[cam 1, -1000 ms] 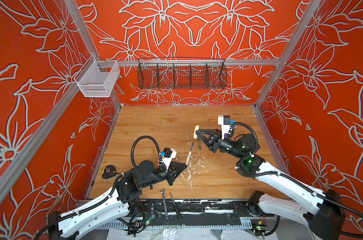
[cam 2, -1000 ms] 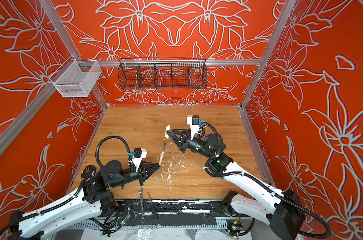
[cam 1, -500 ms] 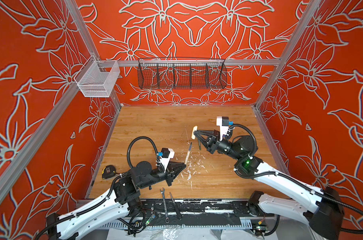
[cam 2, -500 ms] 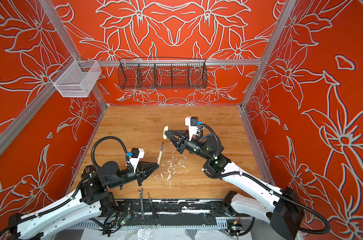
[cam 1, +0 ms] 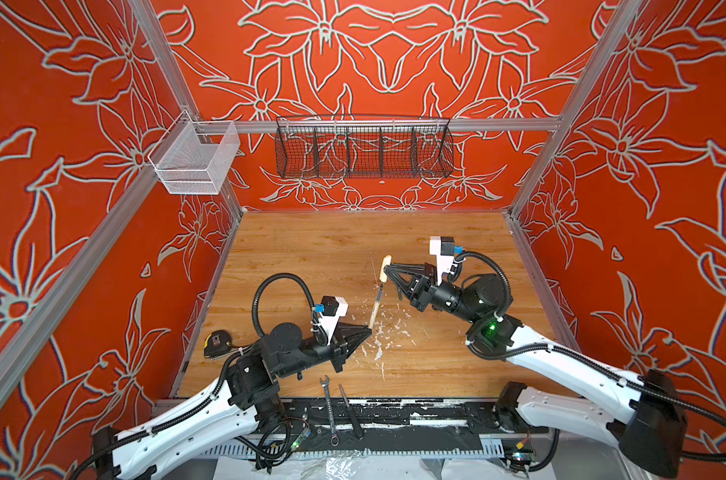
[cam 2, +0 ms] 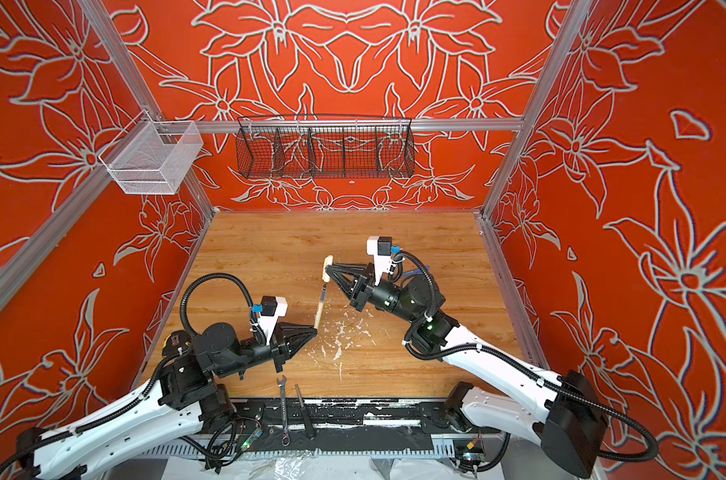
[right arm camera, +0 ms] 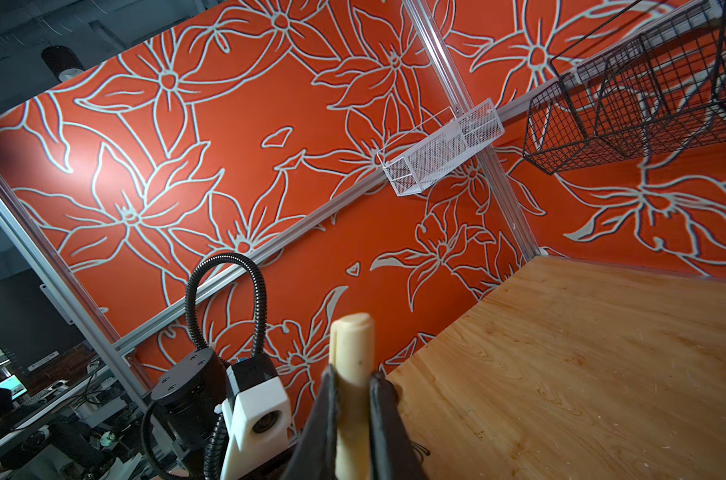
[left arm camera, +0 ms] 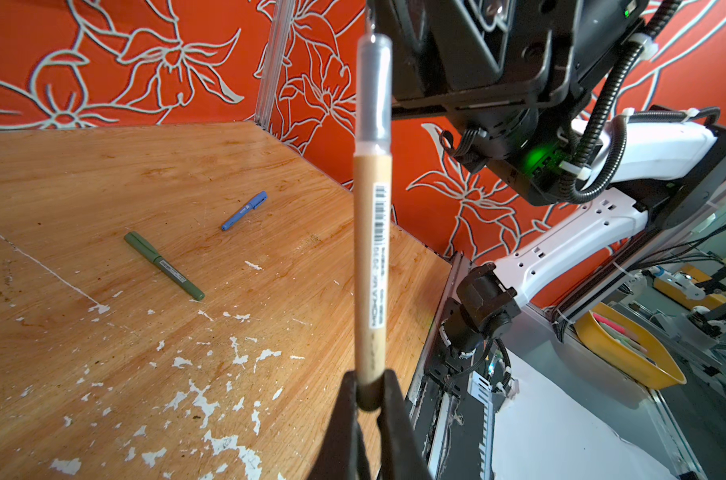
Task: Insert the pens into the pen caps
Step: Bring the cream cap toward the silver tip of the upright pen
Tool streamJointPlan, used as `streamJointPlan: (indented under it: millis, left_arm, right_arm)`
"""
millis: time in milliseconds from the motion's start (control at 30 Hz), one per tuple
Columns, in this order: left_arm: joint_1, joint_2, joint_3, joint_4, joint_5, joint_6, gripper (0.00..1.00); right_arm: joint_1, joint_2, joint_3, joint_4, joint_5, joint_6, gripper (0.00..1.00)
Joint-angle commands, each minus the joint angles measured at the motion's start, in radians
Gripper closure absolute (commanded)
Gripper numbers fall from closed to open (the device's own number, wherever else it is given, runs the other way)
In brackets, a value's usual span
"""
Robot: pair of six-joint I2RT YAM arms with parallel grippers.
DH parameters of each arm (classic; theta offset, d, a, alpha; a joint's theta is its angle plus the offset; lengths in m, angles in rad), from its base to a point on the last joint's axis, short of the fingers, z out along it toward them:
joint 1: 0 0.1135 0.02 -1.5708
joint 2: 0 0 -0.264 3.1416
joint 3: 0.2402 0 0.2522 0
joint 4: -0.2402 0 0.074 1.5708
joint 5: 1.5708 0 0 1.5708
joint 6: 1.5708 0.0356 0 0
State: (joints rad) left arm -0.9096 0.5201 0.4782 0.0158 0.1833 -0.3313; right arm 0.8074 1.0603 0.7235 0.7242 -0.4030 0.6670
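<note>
The left tool (left arm camera: 369, 395) is clenched on the back end of the tan pen (left arm camera: 371, 249). The pen sticks out crosswise to its fingers, lifted clear of the surface (left arm camera: 104, 174). The right tool (right arm camera: 351, 386) is clamped across the cream cap (right arm camera: 352, 345), with the cap's rounded closed end poking out past its fingertips. The cap's open mouth therefore probably faces back toward the pen.

In both top views the pen's dark tip sits just short of the cap's near end, and the two lie almost in one line between the tools. Whether the tip touches the mouth cannot be told from there. In the left wrist view the grey tip section is bare along its whole length, so this pen is judged not yet inserted.

Farther out from the left tool, well beyond the held pen, a green pen (left arm camera: 164, 266) and a blue pen (left arm camera: 245, 210) lie on the surface, apart from each other. Each seems to carry a thicker clipped section at one end, which reads as a matching cap already pushed on. No loose caps show.

By that reading two of the three pairs are finished and the third is lined up. What remains is to drive the tan pen's tip into the cream cap until it seats, then set it down.
</note>
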Motion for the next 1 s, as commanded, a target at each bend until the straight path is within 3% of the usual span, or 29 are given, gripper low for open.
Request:
streamJointPlan:
  millis: [0,967]
  left_arm:
    - [0.006,-0.018,-0.001,0.003,-0.004,0.001,1.0]
    - [0.005,-0.057,0.001,0.008,-0.05,0.014,1.0]
  right_arm:
    - [0.012,0.006,-0.018,0.046,0.011,0.021,1.0]
    - [0.056,-0.006,-0.06,0.057,0.06,0.032,1.0]
